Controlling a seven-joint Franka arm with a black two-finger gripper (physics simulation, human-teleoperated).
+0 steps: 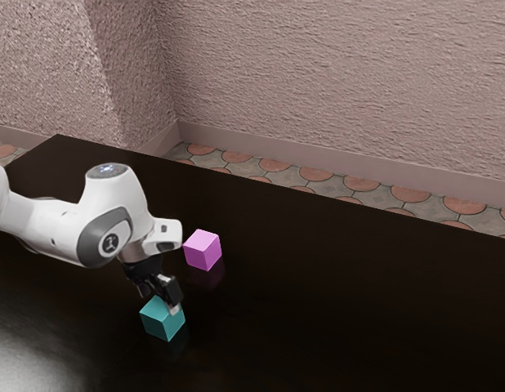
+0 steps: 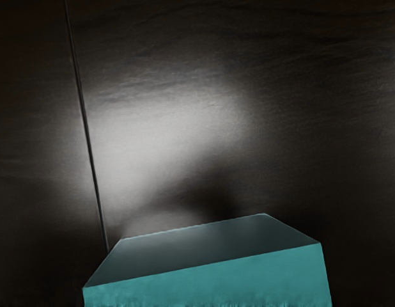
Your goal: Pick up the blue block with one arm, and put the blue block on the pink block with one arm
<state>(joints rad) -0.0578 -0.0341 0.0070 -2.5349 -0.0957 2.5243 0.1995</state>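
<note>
Your tool (image 1: pixel 167 300) is right down on the blue block (image 1: pixel 161 320), at its top. The exterior view does not settle whether the tool is apart or already clamped, so I cannot tell; check before you lift. The block looks to be resting on the dark surface (image 1: pixel 334 278) directly under the tool, and in the wrist view it sits close beneath the hand.

Expect a small, rigid cube: probably light, with flat smooth faces and hard edges, and no give under pressure. Smooth sides may slip, so take it across two opposite vertical faces, square on and centred, well below the top edge. A corner-to-corner hold would likely twist it.

The pink block (image 1: pixel 203 249) stands near the tool, apart from the blue one, towards the exterior view's right and farther back. Its top is flat and no wider than the blue block, so you will need to set it down level.
</note>
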